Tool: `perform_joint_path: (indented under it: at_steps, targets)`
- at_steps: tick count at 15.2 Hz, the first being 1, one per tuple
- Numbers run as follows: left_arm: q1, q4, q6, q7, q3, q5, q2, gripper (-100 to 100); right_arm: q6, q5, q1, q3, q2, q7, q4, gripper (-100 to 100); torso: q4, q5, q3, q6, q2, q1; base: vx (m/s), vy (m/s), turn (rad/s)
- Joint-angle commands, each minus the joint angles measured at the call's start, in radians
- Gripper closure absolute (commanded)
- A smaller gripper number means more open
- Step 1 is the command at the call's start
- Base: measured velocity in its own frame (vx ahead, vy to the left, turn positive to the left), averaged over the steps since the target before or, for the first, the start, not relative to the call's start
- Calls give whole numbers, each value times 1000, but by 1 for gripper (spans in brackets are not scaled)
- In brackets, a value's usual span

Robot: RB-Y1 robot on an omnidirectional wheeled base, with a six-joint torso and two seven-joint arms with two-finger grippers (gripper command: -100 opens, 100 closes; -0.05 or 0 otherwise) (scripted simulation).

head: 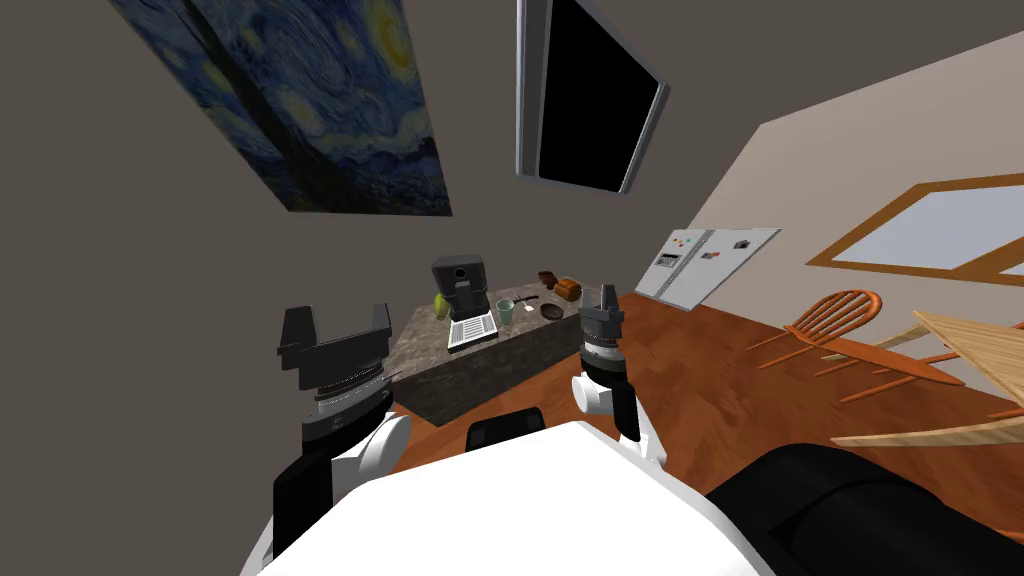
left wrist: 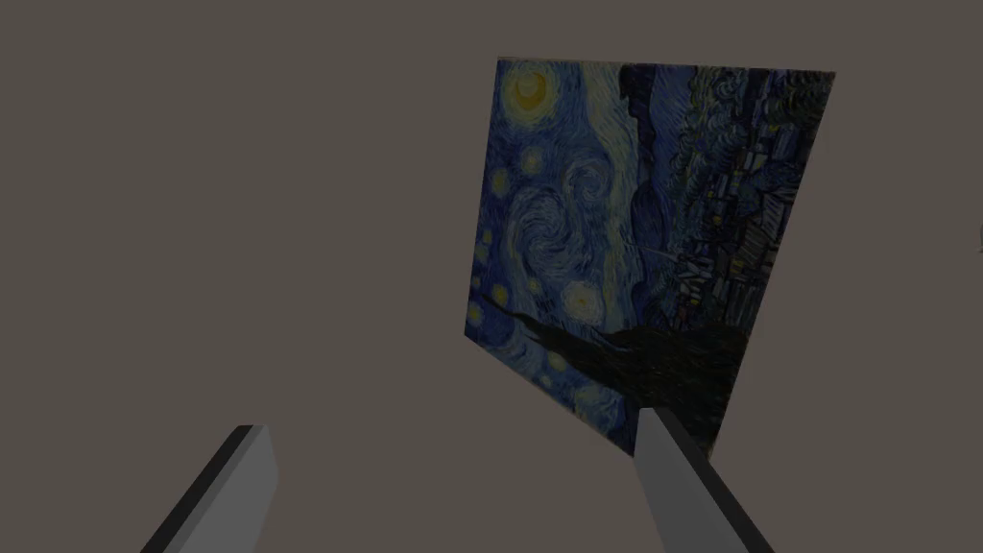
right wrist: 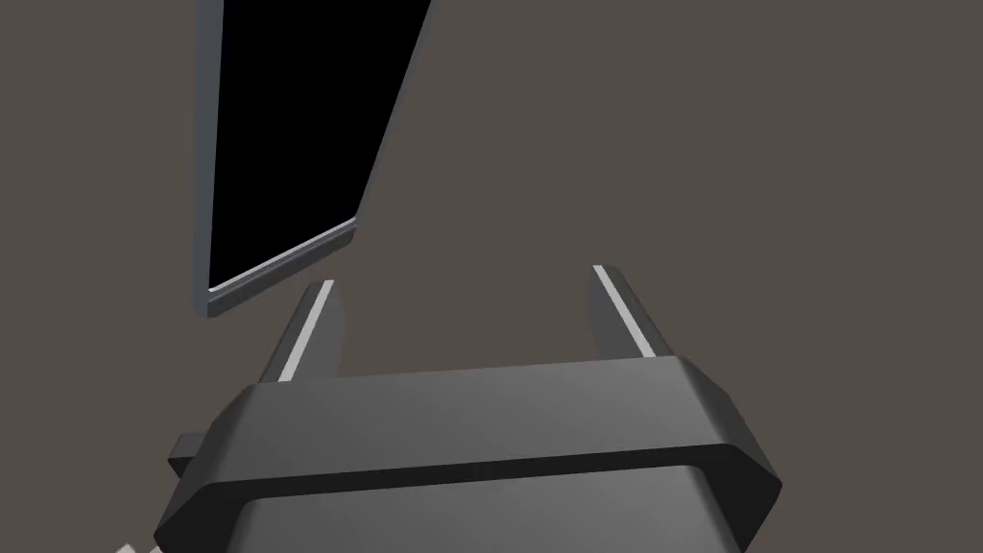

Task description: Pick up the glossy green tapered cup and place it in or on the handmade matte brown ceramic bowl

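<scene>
Both my pincers are empty and raised in front of my chest, well short of the work. My left gripper (head: pixel 338 322) has its two blades spread wide with nothing between them. My right gripper (head: pixel 607 293) is parted just as far, as its own wrist view shows, and holds nothing.

The green cup (head: pixel 505 311) stands upright on the dark, stone-patterned counter (head: pixel 470 375), just beside the white grille tray (head: pixel 472 331) at the foot of the dark coffee machine (head: pixel 460 280). The low dark brown bowl (head: pixel 551 312) sits on the same top, near the cup on the side away from the tray and not touching it. A yellow-green object (head: pixel 440 303) sits on the machine's other side, too small for me to name.

I judge the cup to be small, light and rigid, so weight should be no trouble. The finish is the worry. A glossy wall gives thin blades little friction, and a tapered wall tends to squirt out of a squeeze. It seems wider at the rim, so I would close across the middle of the wall from the side, blades level. Failing that, I would pinch the rim with one blade inside and one outside.

The right arm looks the nearer one, but I must come much closer first. The cup and the bowl could chip each other, so the set-down should be gentle.
</scene>
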Motion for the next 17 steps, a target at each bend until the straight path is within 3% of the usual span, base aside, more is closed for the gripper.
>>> perform_joint_path:
  at_steps: [1, 2, 4, 9, 17]
  targets:
    - [0, 0, 0, 0, 0, 0, 0, 0, -3, 2, 5, 4, -44, 1, 9, -100, 0, 0, 0, 0, 0, 0, -24, -9, 63]
    - [0, 0, 0, 0, 0, 0, 0, 0, -3, 2, 5, 4, -44, 1, 9, -100, 0, 0, 0, 0, 1, -1, -45, -18, 67]
    - [0, 0, 0, 0, 0, 0, 0, 0, -12, 5, 16, 15, -101, 4, 31, -100, 1, 0, 2, 0, 3, -2, -81, -44, 116]
    - [0, 0, 0, 0, 0, 0, 0, 0, -23, 10, 34, 31, -180, 9, 64, -100, 2, -1, 5, 0, 8, -4, -108, -44, 138]
    - [0, 0, 0, 0, 0, 0, 0, 0, -51, 24, 88, 78, -339, 25, 165, -100, 2, -1, 6, -1, 11, -6, -140, -57, 224]
